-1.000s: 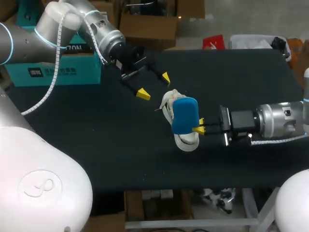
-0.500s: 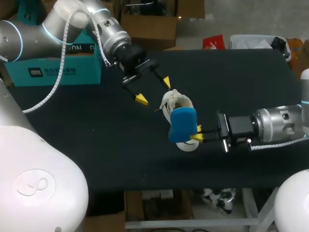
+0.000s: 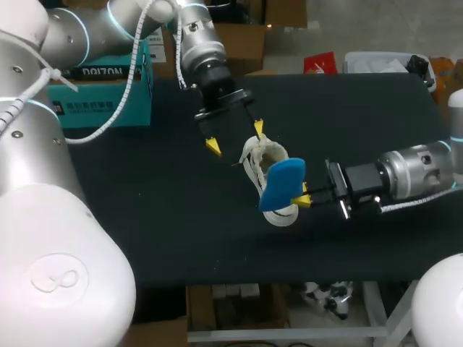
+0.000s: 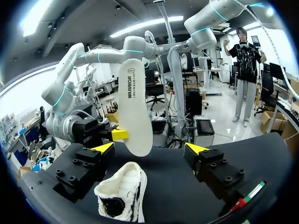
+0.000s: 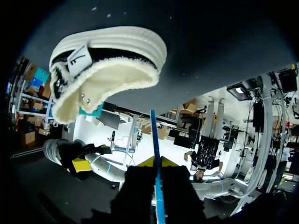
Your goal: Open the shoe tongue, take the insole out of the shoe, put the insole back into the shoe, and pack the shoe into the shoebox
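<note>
Now, on the dark desk point(image 3: 145, 217) the teal shoebox point(image 3: 101, 101) sits well off behind my left hand point(image 3: 235, 137), out of play for the moment. The white, fleece-lined shoe point(image 3: 253, 157) lies between my two hands: just ahead of my right hand point(image 3: 300, 196) and under the spread fingers of my left, nearer one finger than the other. My left hand holds nothing; its fingers stand wide apart above the shoe's far end and, as far as I can tell, do not touch it.

My right hand is closed on the blue insole point(image 3: 283, 182), pinching it by an edge near its lower end. The insole stands up off the desk, its long axis rising steeply from my right fingertips, while the shoe's long axis runs flat along the desk, across the line of my right hand.

I judge that the coming move turns on that mismatch. The insole has to tip down until its length matches the shoe's, free end aimed into the mouth, which faces my right hand. My right hand is the one placed to do it; my left is placed to steady the shoe.
</note>
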Motion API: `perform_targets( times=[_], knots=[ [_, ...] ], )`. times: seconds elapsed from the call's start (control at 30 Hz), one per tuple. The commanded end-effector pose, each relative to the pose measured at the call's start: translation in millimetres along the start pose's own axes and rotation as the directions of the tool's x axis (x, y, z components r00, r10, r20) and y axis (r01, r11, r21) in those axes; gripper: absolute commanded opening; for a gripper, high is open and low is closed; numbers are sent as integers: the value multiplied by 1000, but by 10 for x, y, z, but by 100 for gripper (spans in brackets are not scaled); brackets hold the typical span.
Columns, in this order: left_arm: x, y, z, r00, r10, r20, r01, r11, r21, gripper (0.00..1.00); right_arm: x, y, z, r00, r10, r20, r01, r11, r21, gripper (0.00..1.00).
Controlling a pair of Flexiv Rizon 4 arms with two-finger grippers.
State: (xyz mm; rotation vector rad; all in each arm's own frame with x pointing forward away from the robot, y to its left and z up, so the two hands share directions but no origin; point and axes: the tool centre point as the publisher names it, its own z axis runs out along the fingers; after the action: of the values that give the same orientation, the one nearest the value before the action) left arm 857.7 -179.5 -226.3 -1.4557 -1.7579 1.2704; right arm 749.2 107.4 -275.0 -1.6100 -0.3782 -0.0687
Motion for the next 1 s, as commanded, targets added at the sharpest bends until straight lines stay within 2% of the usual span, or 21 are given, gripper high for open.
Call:
perform_targets(
  times=[0.03,0.6,0.87,1.0],
  knots=[
    [-52,77,-73,967,3,-254,5,999,32,100,13,-5,-20,1000,1,13,-1,1000,1,0],
    [31,108,-145,997,21,-79,-18,999,39,100,-105,-27,-25,999,-32,-12,32,999,-20,0],
    [23,144,-137,999,-14,-31,15,1000,25,100,-94,-24,-29,999,-44,-25,44,999,-16,0],
    [23,144,-137,999,-14,-31,15,1000,25,100,-94,-24,-29,999,-44,-25,44,999,-16,0]
  ],
)
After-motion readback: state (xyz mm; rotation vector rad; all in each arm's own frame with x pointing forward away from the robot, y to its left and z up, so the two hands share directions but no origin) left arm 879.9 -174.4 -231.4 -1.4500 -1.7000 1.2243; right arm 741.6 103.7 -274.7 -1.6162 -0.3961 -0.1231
